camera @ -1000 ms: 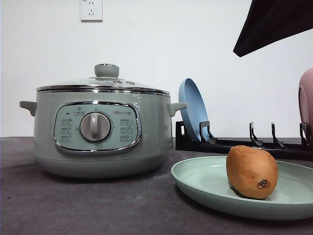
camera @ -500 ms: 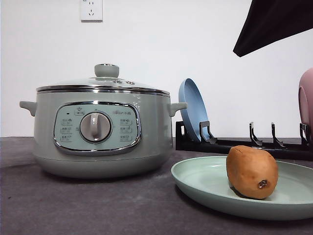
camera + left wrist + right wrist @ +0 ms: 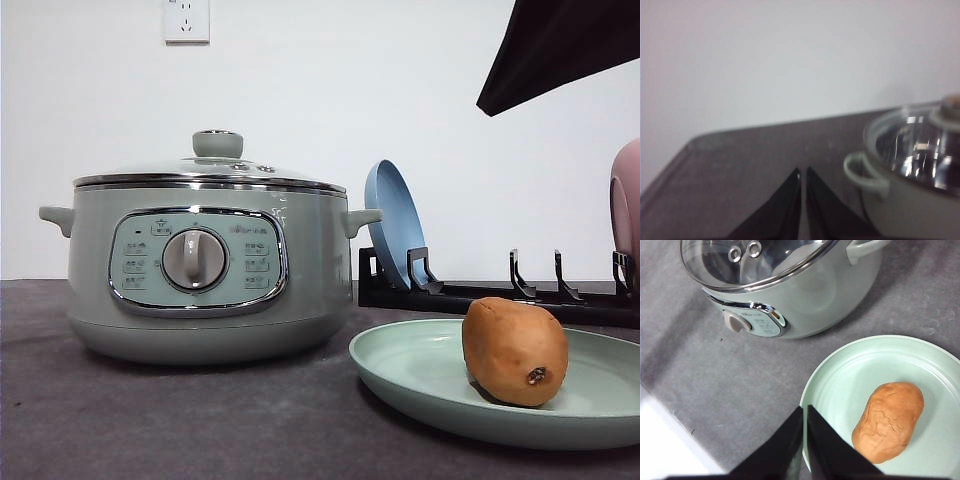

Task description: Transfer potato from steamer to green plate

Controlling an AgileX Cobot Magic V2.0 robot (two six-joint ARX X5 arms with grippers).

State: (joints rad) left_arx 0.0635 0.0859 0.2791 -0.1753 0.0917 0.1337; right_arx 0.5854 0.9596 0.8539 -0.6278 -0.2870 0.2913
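Orange-brown potato (image 3: pixel 515 350); mint-green plate (image 3: pixel 420 375).

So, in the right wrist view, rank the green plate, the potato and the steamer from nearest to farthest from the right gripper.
1. green plate: its rim lies right beside the shut right gripper.
2. potato: lying on the plate, further in from that rim.
3. steamer: lid on, across the grey table beyond the plate.

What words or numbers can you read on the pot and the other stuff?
None can be read for sure.
Steamer control panel: small icons and tiny labels around the grey dial, too small to read.
Small brand mark above the dial, seen in the right wrist view: blurred.
Green plate, potato, blue plate, wall socket: no writing visible.
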